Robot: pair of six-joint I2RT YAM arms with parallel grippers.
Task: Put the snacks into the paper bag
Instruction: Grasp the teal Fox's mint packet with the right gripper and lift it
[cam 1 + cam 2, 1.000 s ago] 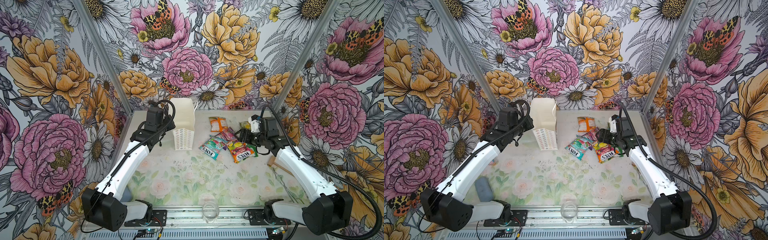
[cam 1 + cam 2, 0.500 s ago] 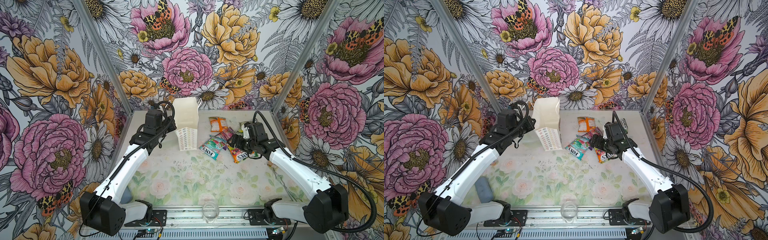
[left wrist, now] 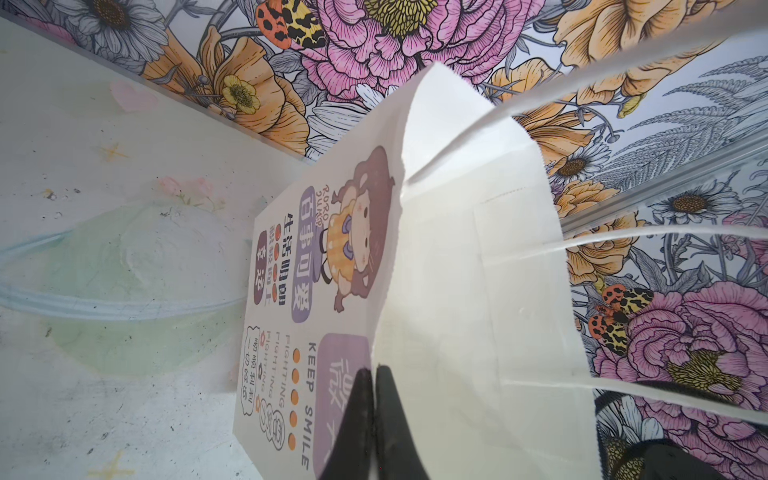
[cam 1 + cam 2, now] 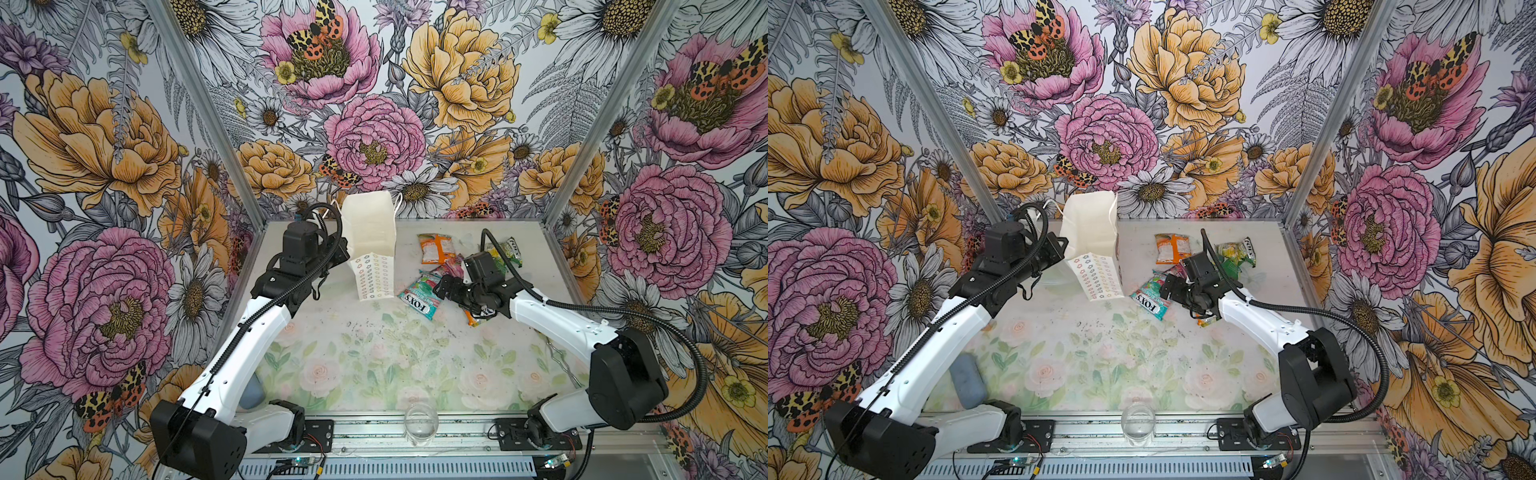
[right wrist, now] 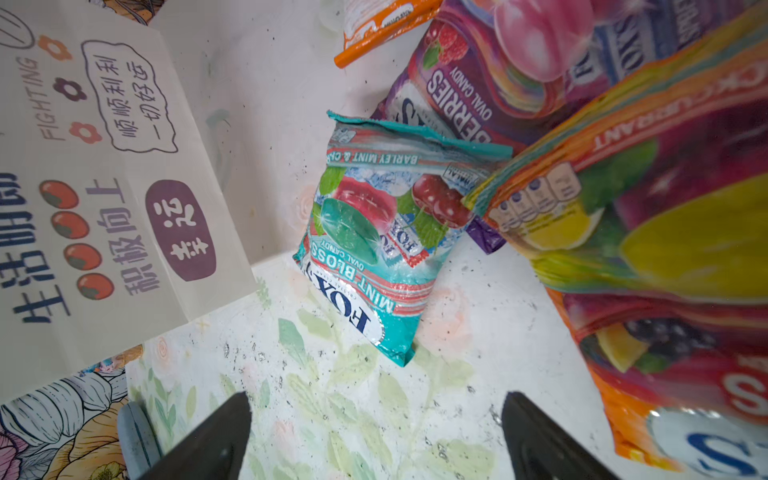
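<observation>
- The paper bag (image 4: 372, 235) stands in the upper centre of both top views, at the back of the table (image 4: 374, 365). Its mouth is open upward, and the part of its inside that shows is bare.
- The left gripper (image 3: 375, 415) has its jaws pressed together on the bag's side wall near the rim, so it is pinning the bag in place.
- The snacks (image 4: 440, 270) lie in a loose pile right of centre in both top views, just to the right of the bag.
- The right gripper (image 5: 376, 399) hangs low over the table with its jaws spread wide and nothing between them.
- The teal packet (image 5: 374, 249) lies flat at the pile's near-left edge. It sits between the bag and the right gripper, straight ahead of the open jaws.
- In a top view the teal packet's long axis runs from lower left to upper right. To my eye the jaws would straddle its narrow width.
- Its far end touches a purple packet (image 5: 478, 75), and a big orange packet (image 5: 665, 208) overlaps one corner.
- The right arm is plainly the nearer one, and the left is busy with the bag.
</observation>
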